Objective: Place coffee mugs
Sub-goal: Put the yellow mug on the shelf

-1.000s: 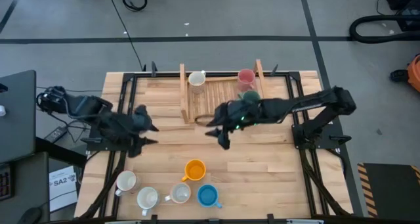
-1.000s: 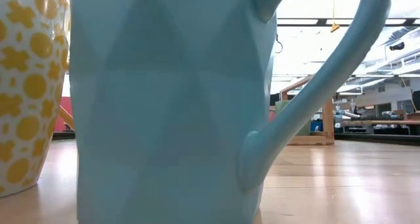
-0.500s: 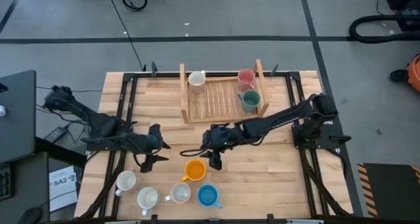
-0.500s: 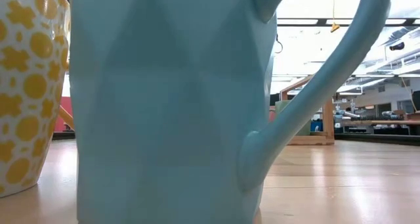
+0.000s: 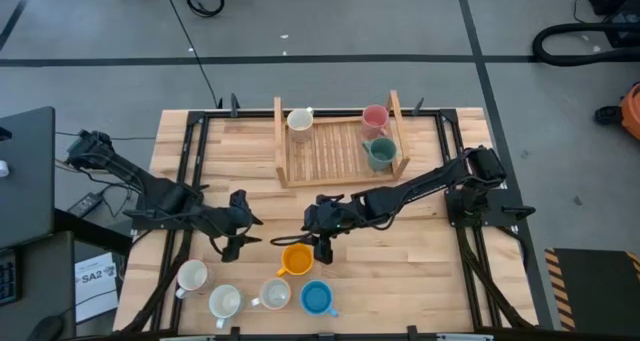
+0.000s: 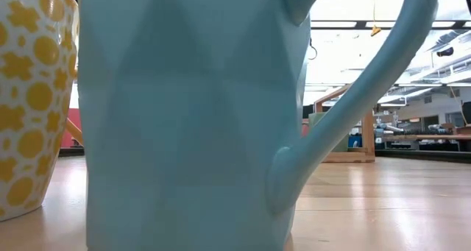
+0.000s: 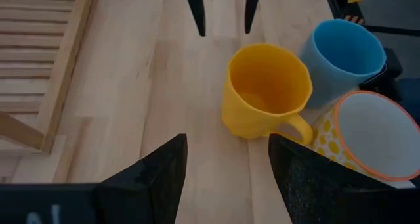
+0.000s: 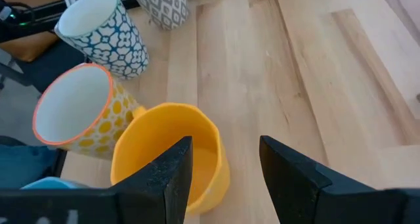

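An orange mug (image 5: 297, 259) stands upright on the table, seen also in the left wrist view (image 7: 266, 92) and the right wrist view (image 8: 170, 155). My right gripper (image 5: 322, 243) hangs open just beyond the mug's far right side. My left gripper (image 5: 240, 237) is open to the mug's left, facing it. A blue mug (image 5: 316, 298) and three white patterned mugs (image 5: 224, 301) stand in a row near the front edge. On the wooden rack (image 5: 340, 151) rest a white mug (image 5: 300, 121), a pink mug (image 5: 375, 116) and a teal mug (image 5: 380, 153).
The rack's raised side rails (image 5: 279, 141) stand at the far middle. The blue mug (image 6: 191, 118) and a yellow-dotted mug (image 6: 29, 96) fill the low view. Bare wood lies between the rack and the mug row. Black frame rails (image 5: 190, 151) run along both table sides.
Both grippers have come down and toward the near edge. The right one has left the rack's front and now hangs by the orange mug. The left one has gone toward the table's middle. Both have stayed open; no mug has moved.
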Available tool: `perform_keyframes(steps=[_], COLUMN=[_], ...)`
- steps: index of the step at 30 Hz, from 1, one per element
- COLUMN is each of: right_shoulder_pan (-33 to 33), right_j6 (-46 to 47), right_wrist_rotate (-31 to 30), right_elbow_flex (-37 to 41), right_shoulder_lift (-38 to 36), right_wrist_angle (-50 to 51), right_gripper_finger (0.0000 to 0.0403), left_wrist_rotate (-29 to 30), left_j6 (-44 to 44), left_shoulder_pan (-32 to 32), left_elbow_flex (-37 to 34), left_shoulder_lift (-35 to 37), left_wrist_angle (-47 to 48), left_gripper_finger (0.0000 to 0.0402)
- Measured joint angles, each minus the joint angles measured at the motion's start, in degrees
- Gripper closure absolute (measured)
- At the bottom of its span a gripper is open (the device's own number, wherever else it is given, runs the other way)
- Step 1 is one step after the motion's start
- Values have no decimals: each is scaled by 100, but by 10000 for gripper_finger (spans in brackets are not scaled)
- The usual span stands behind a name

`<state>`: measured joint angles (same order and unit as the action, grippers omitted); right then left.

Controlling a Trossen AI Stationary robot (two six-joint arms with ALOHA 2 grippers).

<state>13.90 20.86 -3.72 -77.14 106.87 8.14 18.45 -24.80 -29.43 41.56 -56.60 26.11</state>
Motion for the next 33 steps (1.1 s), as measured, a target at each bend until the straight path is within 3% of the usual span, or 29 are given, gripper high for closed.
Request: perform_keyframes(steps=[6,21,33], right_shoulder_pan=[198,338,340], right_j6=[154,361,365], right_wrist_rotate=[-251,-992,-1020], right_elbow_flex=[-5,-557,-483], right_shoulder_lift=[-2,-11,-11], right_wrist_angle=[-39,929,869], right_gripper_finger=[220,224,224], left_wrist_rotate=[26,106,106], left_j6=[0,-7,-9], left_shoulder_pan=[0,0,0], left_elbow_flex=[0,0,0], left_shoulder_lift=[0,0,0], left_wrist_angle=[-2,-17,-17], left_gripper_finger=[180,180,180])
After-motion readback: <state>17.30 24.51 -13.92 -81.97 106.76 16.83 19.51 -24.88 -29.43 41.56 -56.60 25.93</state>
